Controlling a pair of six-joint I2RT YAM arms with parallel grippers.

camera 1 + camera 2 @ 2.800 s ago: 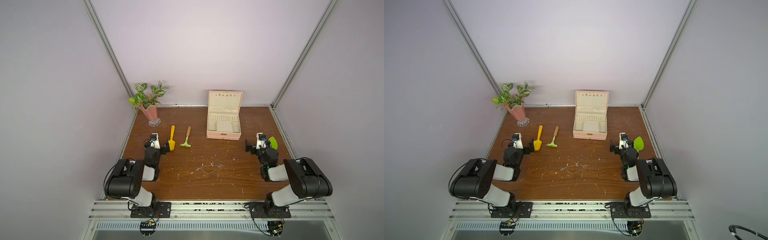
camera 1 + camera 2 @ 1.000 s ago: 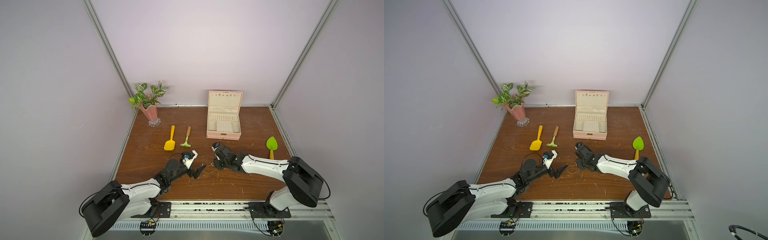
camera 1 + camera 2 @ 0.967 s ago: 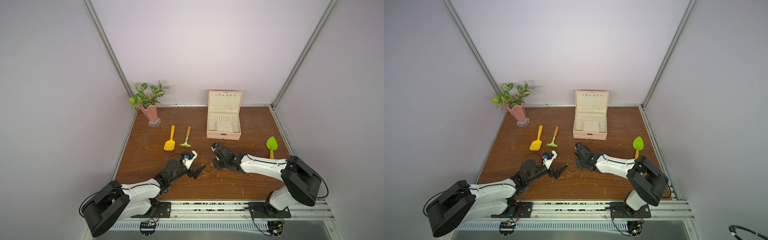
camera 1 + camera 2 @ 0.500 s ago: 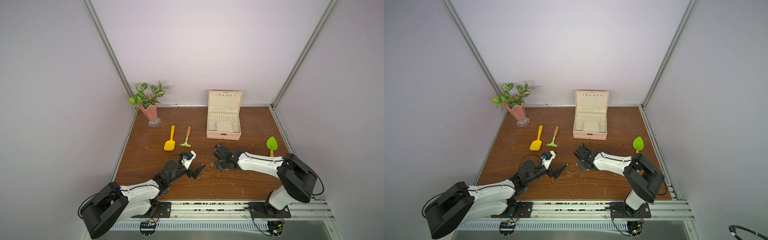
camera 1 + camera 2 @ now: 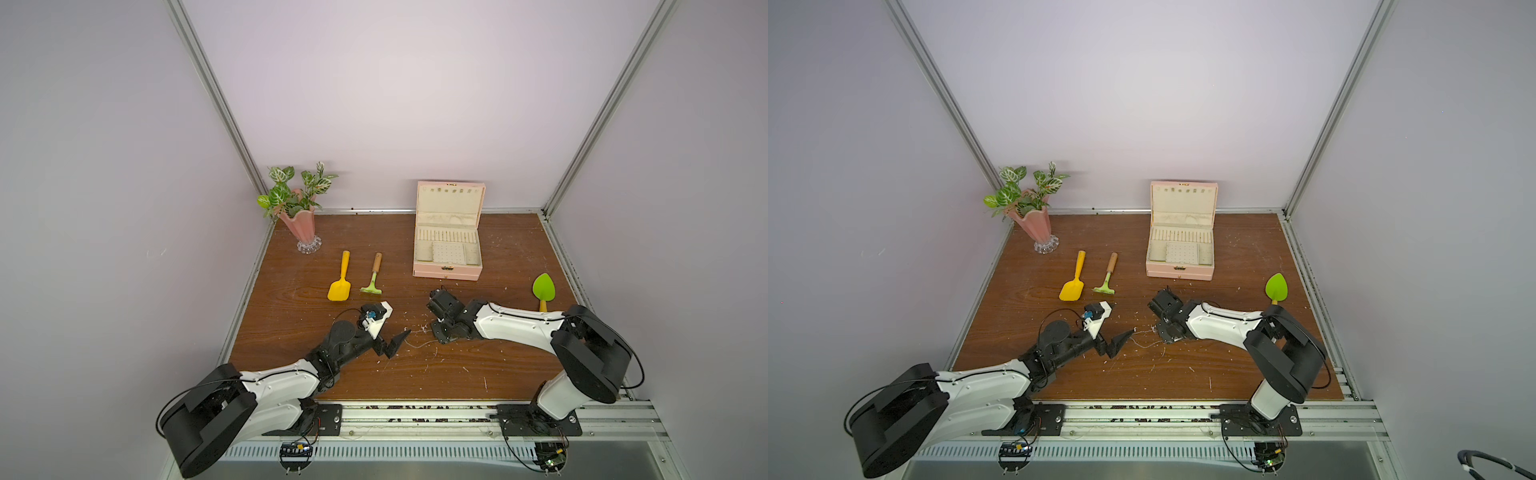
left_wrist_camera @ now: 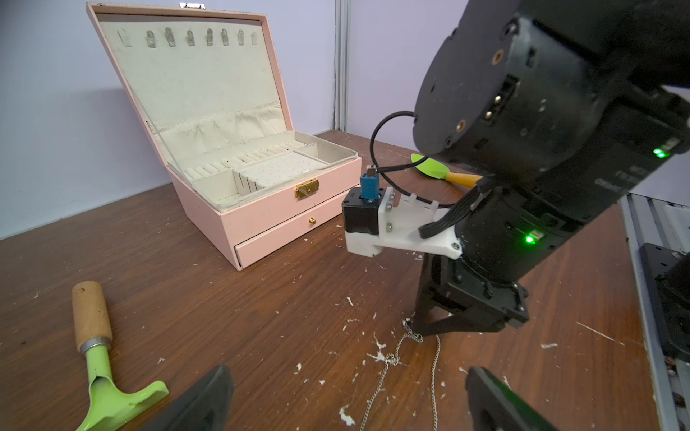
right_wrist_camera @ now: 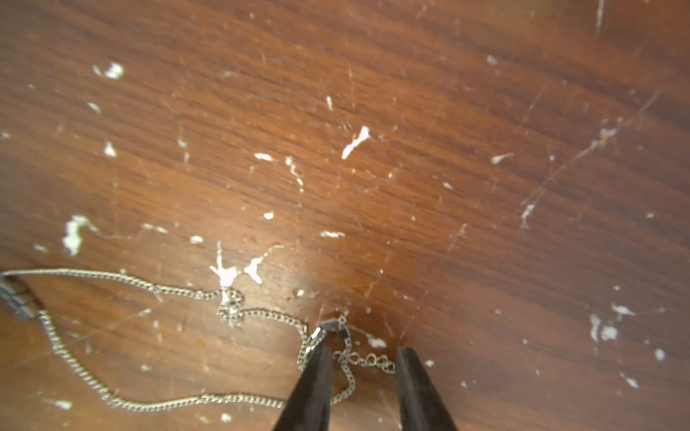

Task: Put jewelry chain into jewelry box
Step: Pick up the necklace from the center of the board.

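The jewelry chain (image 7: 231, 302) lies loose on the brown table near its middle, a thin silvery line in both top views (image 5: 419, 343) (image 5: 1144, 343). My right gripper (image 7: 364, 358) points down at the chain's clasp end, its fingers a little apart with the small end links lying between them on the wood. The left gripper (image 6: 349, 380) hovers wide open just left of the chain (image 6: 388, 360), facing the right gripper (image 6: 423, 330). The jewelry box (image 5: 446, 272) (image 5: 1179, 272) stands open at the back, lid up, cream compartments showing (image 6: 283, 220).
A yellow scoop (image 5: 340, 286) and a green rake with a wooden handle (image 5: 372, 282) lie left of the box. A green leaf-shaped trowel (image 5: 543, 286) lies at the right edge. A pink vase with leaves (image 5: 303, 224) stands in the back left corner. White flecks litter the wood.
Both arms came out from folded poses at the sides to the chain. In the last second the right gripper settled onto the chain's end with its fingers partly closed; the left stayed wide open.
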